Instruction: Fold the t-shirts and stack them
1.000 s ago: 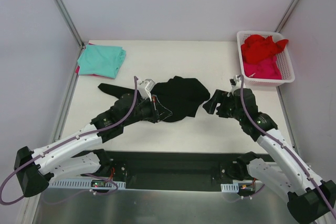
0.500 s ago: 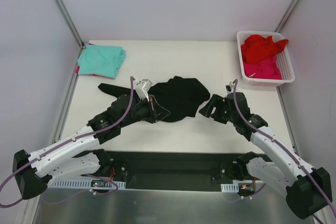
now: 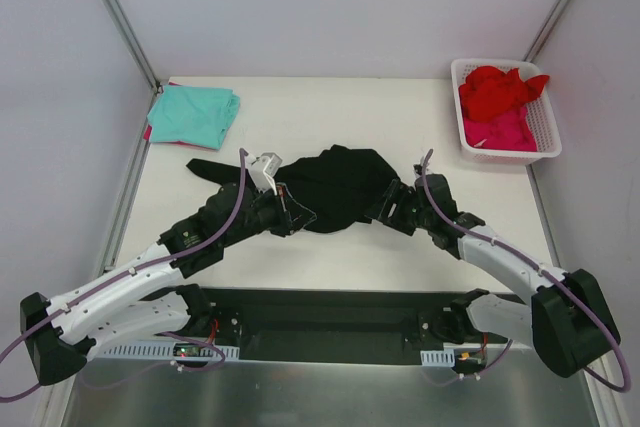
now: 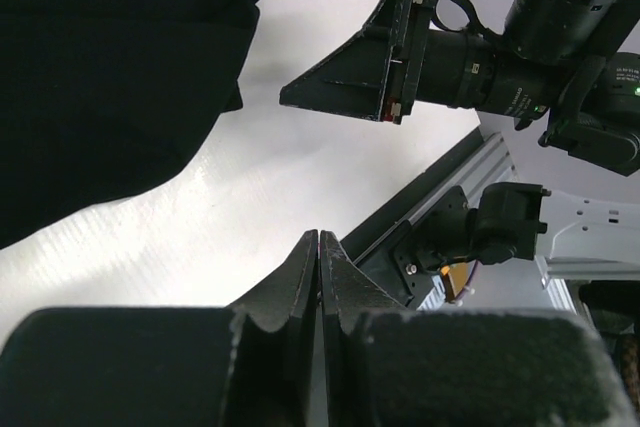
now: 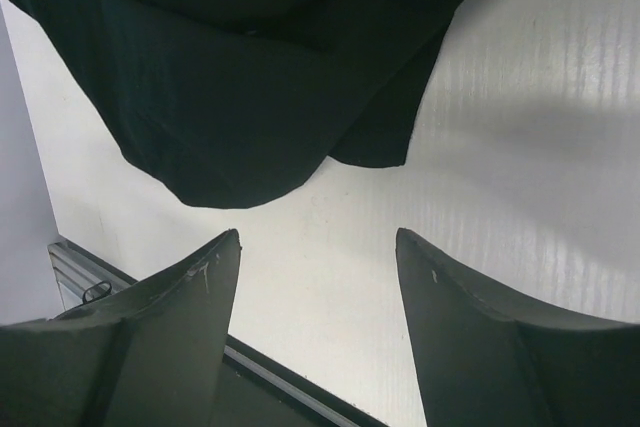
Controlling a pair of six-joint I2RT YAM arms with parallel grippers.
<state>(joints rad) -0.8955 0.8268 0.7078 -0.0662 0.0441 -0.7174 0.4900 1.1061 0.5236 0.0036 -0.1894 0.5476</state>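
You see the black t-shirt (image 3: 340, 185) lying crumpled in the middle of the bench (image 3: 400, 117), your left hand (image 4: 318, 245) closed finger against finger beside its left edge, your right hand (image 5: 318, 237) wide open near its right edge, and the teal t-shirt (image 3: 195, 113) folded in the far left corner.

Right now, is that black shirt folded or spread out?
Neither: the black shirt lies bunched in a rumpled heap on the table, its outline uneven, with no straight folded edges.
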